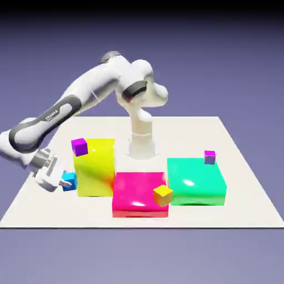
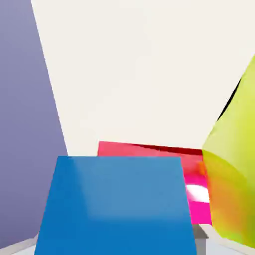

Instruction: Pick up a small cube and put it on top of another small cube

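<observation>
At the left of the exterior view, the arm reaches down to the gripper, closed on the small blue cube, which sits just beside the tall yellow block with a small purple cube on its top. Lower middle, a small yellow-orange cube is at the right part of the red-pink block; at the right, a small magenta cube rests on the green block.
</observation>
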